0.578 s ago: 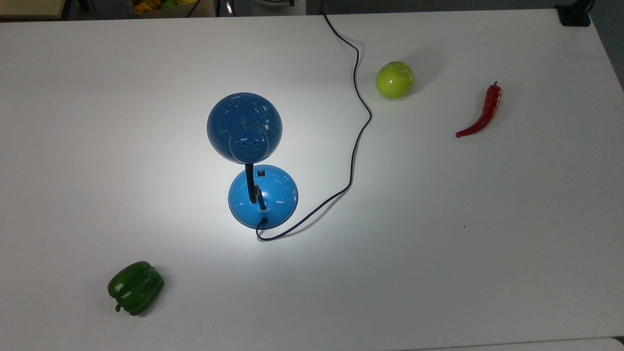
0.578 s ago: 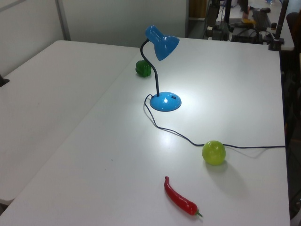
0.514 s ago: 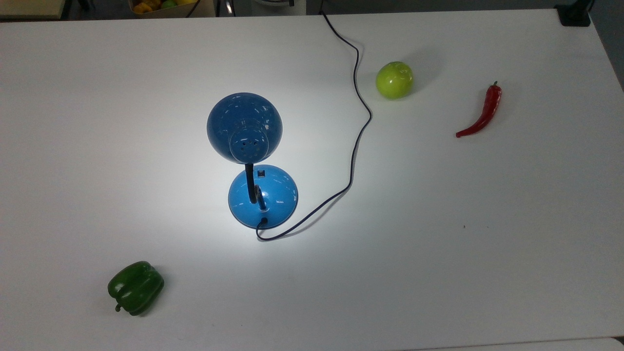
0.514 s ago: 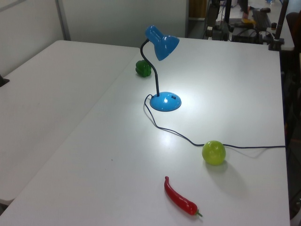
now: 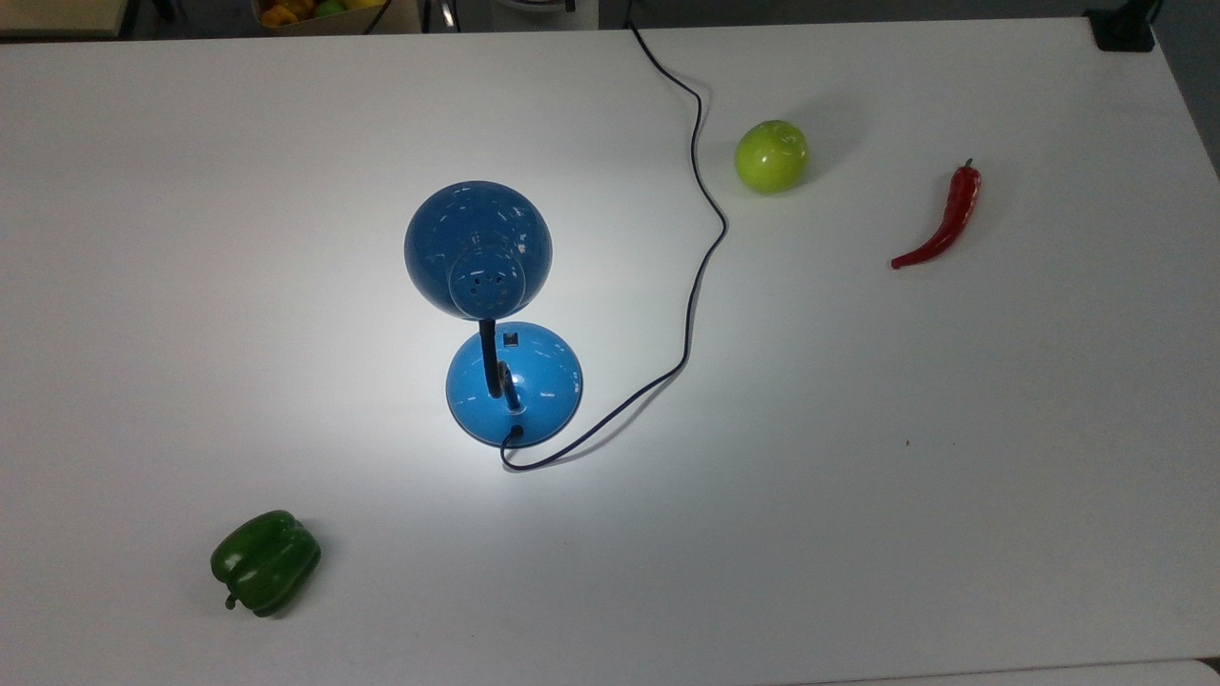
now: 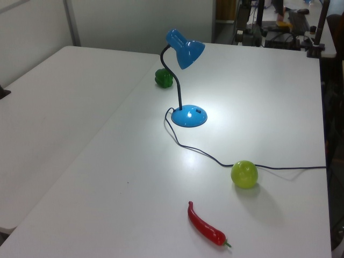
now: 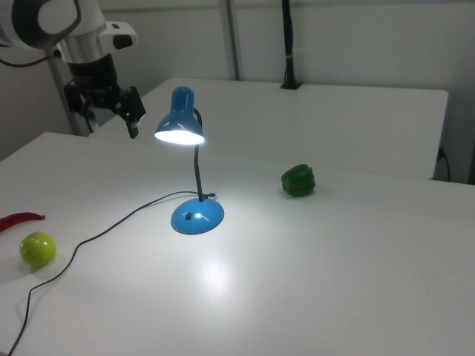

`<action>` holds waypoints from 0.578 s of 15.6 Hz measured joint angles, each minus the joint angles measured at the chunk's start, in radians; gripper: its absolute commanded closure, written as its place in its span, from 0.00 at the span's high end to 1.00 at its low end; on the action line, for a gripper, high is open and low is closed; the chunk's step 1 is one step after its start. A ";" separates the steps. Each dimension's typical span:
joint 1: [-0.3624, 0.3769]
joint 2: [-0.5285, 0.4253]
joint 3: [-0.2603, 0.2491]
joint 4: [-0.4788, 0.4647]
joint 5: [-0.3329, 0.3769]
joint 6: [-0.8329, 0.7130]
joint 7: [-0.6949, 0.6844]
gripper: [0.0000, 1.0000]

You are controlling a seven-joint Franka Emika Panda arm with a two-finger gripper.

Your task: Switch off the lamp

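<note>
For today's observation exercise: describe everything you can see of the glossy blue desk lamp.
The glossy blue desk lamp stands upright on the white table. Its round dome shade, with vent holes in the cap, points down and is lit, casting a bright pool. A curved black gooseneck joins it to a round blue base bearing a small black switch. A thin black cord trails away. Nothing grips it.

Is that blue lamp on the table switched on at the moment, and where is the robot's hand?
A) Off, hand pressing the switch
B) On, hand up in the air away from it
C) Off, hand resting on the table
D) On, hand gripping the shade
B: the lamp glows under its shade and lights the table, while the hand hangs in the air beside it.
</note>
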 measured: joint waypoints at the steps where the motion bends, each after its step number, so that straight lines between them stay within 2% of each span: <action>1: 0.000 0.000 0.000 0.000 0.000 0.000 -0.003 1.00; 8: 0.000 0.004 0.000 0.000 0.000 0.000 -0.059 1.00; 9: -0.001 0.004 0.000 0.000 0.000 0.000 -0.066 0.97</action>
